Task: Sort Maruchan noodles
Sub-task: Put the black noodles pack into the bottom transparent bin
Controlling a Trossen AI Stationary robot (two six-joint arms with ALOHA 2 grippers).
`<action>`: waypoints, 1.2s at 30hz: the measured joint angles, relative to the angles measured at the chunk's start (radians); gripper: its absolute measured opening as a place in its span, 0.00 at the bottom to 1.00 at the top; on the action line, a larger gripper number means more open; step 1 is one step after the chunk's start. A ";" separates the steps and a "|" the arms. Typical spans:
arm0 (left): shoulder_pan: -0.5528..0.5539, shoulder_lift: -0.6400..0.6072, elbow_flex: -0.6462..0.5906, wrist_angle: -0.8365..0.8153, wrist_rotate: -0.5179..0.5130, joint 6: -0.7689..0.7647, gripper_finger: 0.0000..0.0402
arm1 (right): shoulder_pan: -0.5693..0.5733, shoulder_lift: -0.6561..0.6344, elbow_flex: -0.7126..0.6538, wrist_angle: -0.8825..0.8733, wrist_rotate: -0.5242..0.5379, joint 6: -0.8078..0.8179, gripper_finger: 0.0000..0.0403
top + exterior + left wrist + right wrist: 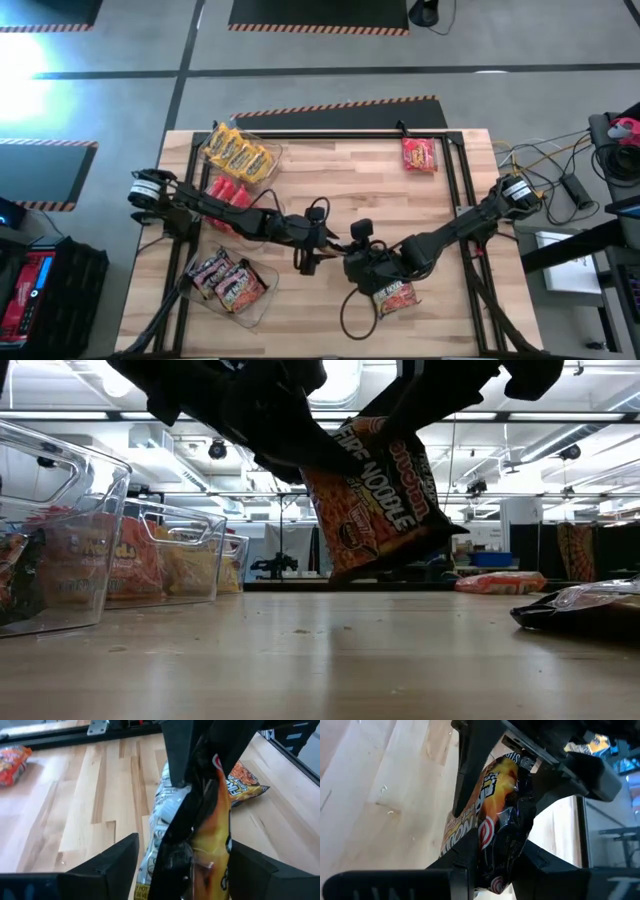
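A dark brown and orange noodle packet (380, 495) hangs in the air over the table's middle, between both grippers. My right gripper (500, 852) is shut on it. My left gripper (184, 842) is open, with one finger on each side of the same packet. In the high view the left gripper (312, 250) and the right gripper (362, 262) meet and hide the packet. A second dark packet (395, 297) lies flat on the table by the right gripper. A red packet (420, 155) lies near the far right corner. My right gripper pinches the dark packet between its two fingers at one crumpled end (497, 862). In the left wrist view its fingers (180, 755) come down onto the packet's upper end. The packet is lifted clear of the table, tilted and hanging below them.
Three clear bins stand on the table's left side: one with yellow packets (240, 150), one with red packets (228, 192) and one with dark packets (230, 280). A black frame (455, 170) runs along the table's far and right sides. Bare wood lies in the far middle.
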 joint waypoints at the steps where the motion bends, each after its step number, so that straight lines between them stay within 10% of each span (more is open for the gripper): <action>1: 0.000 0.000 0.000 -0.001 0.000 -0.012 0.57 | 0.000 0.000 0.000 0.000 0.000 -0.010 0.19; 16: 0.000 -0.001 0.014 -0.043 0.006 -0.061 0.23 | 0.000 -0.001 0.050 -0.027 -0.011 0.133 0.21; 36: 0.001 -0.129 0.012 -0.149 -0.180 -0.154 0.25 | 0.101 -0.028 0.084 -0.351 -0.125 0.586 0.37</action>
